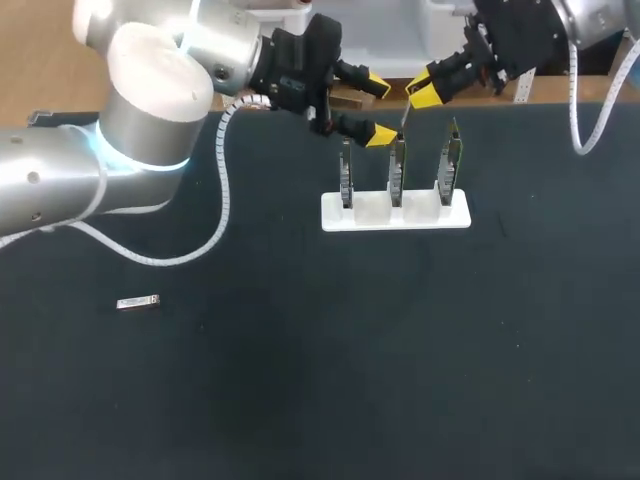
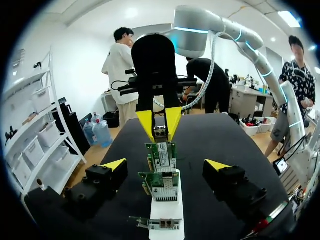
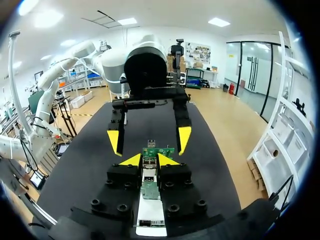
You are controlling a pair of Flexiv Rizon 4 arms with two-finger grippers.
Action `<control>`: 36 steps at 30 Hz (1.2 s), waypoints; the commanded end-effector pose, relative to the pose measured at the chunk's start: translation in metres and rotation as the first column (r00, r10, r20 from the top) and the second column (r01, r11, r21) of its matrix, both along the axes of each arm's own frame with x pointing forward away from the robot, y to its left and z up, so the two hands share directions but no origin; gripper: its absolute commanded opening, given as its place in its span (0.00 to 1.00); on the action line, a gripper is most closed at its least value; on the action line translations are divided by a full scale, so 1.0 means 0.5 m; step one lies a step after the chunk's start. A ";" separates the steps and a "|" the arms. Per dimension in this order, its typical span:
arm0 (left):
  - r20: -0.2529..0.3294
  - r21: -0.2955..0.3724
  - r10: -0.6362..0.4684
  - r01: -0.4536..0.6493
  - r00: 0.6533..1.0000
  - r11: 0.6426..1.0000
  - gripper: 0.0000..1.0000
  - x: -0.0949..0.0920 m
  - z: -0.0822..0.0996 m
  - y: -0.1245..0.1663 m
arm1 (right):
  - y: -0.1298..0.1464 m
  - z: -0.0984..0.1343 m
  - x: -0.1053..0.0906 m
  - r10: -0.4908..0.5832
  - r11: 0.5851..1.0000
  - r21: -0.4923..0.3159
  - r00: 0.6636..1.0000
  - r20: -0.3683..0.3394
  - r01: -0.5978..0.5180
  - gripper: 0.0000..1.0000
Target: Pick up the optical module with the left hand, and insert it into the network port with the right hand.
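The right gripper (image 1: pixel 424 90) is clenching the module (image 1: pixel 404 118) between its yellow tips. The module is hanging just under the fingers, its lower end at the top of the middle card (image 1: pixel 397 165) in the white stand (image 1: pixel 395 215). The left gripper (image 1: pixel 380 110) is hovering released, facing the right one, with its fingers spread wide to either side of the row of cards. A small metal piece (image 1: pixel 138 302) is lying on the table (image 1: pixel 300 380), well apart from both grippers.
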State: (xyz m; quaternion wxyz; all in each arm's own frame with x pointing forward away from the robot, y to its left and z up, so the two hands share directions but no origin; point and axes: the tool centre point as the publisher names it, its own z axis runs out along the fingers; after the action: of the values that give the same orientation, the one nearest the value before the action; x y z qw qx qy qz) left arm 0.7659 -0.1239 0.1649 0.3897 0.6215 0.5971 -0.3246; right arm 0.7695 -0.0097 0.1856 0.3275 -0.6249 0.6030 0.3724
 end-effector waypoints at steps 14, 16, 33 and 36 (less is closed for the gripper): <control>-0.051 0.131 0.030 -0.023 0.998 0.991 1.00 -0.029 -0.014 0.012 | -0.003 0.001 0.001 0.004 1.000 0.000 1.000 0.001 -0.004 0.00; -0.050 0.134 0.031 -0.024 0.998 0.991 1.00 -0.028 -0.014 0.012 | -0.003 0.001 0.001 0.004 1.000 -0.002 1.000 0.002 -0.004 0.00; -0.043 0.164 0.036 -0.029 0.998 0.986 1.00 -0.016 -0.013 0.005 | -0.011 -0.001 -0.003 -0.008 1.000 -0.008 1.000 0.004 0.008 0.00; -0.052 0.173 0.039 -0.030 0.998 0.984 1.00 -0.016 -0.018 0.007 | -0.011 0.000 -0.003 -0.008 1.000 -0.011 1.000 0.009 0.008 0.00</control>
State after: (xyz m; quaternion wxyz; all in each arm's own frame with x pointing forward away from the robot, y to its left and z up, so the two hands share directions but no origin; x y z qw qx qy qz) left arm 0.7541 -0.1184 0.1554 0.3306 0.6310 0.6421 -0.2834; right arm 0.7710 -0.0150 0.1852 0.3263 -0.6263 0.6051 0.3676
